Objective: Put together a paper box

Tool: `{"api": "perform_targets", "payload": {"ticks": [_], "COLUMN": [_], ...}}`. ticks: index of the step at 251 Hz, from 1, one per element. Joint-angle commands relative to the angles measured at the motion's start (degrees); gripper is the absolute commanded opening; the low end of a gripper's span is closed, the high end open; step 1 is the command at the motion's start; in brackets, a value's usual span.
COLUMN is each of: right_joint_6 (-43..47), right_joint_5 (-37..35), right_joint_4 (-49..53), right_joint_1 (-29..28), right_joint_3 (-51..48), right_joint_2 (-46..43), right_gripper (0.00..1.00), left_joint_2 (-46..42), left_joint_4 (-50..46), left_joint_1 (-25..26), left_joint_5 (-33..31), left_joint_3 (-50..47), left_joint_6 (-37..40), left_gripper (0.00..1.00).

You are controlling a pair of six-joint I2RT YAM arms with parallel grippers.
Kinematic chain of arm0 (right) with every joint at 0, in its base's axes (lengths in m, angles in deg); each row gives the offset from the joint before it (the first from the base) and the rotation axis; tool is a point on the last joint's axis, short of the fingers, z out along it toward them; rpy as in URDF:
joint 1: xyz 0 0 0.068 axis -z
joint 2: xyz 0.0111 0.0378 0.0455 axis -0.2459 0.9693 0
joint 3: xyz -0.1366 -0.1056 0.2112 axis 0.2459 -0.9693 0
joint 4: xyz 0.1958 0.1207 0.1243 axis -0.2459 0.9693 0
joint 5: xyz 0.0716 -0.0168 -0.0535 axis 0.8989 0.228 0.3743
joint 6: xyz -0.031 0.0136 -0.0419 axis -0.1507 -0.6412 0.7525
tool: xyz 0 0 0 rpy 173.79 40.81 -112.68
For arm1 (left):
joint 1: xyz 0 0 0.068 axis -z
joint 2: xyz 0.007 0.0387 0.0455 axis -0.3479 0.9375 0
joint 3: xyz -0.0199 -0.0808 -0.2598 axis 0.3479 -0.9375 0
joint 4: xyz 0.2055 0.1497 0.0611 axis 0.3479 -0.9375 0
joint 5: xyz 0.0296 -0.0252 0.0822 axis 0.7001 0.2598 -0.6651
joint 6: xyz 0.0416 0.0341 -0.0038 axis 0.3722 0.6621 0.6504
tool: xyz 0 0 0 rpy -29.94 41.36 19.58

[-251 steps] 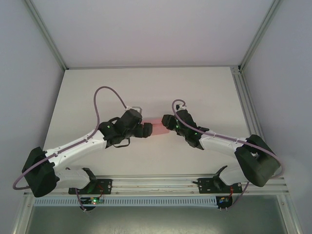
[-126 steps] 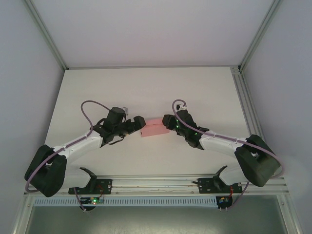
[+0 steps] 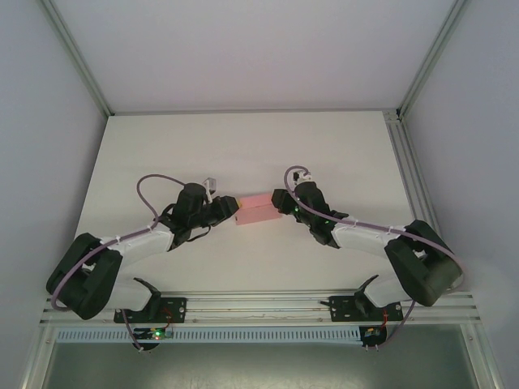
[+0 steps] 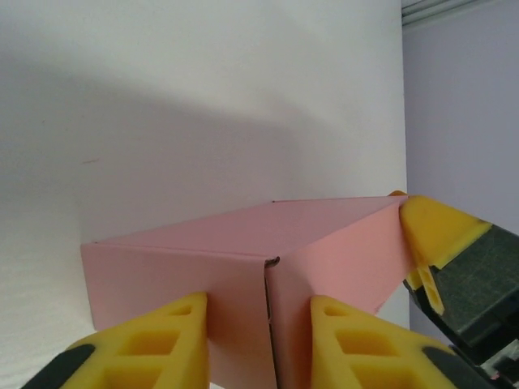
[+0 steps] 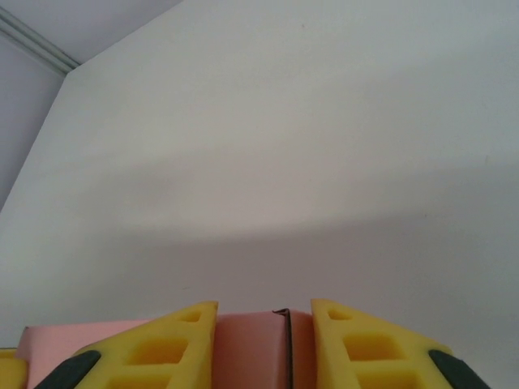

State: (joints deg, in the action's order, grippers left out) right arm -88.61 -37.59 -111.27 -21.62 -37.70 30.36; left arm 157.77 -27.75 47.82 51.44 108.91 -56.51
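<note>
Here we find the paper box [image 3: 258, 210], a small flat pink rectangle of thin matte card, already folded into its closed shape. It sits near the middle of the white counter [image 3: 243, 138], spanning the gap between the two arms.

The right pincer [image 3: 280, 203] has hold of the box's far end. In the left wrist view one of its yellow foam fingers [image 4: 434, 231] lies right on that corner, and in its own view pink card fills the narrow gap between its jaws.

The left pincer [image 3: 233, 207] has its jaws drawn in to a narrow gap on either side of the near corner, where a vertical seam [image 4: 268, 308] shows. We cannot tell whether its pads actually press the card or only bracket it.

We judge this to be a late step: the walls are up, and both ends are being steadied to square or close the box. The next move, as we read it, calls for gentle, matched pressure from both sides. Too hard a squeeze would likely buckle the card, and uneven pushing could spring the seam open or twist the box out of square.
</note>
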Motion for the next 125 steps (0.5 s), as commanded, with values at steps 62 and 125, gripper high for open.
{"api": "perform_targets", "payload": {"ticks": [62,125], "right_joint_6": [14.71,15.79], "right_joint_5": [22.96,23.8], "right_joint_4": [-20.76,-34.27], "right_joint_1": [7.19,7.78], "right_joint_3": [-13.35,-19.83], "right_joint_2": [22.27,23.04], "right_gripper": [0.0,0.0], "left_joint_2": [9.2,12.08], "left_joint_4": [-11.82,-12.33], "left_joint_1": [-0.7,-0.71], "left_joint_5": [-5.07,-5.88], "left_joint_3": [-4.54,-4.16], "left_joint_6": [4.46,5.84], "left_gripper": [0.0,0.0]}}
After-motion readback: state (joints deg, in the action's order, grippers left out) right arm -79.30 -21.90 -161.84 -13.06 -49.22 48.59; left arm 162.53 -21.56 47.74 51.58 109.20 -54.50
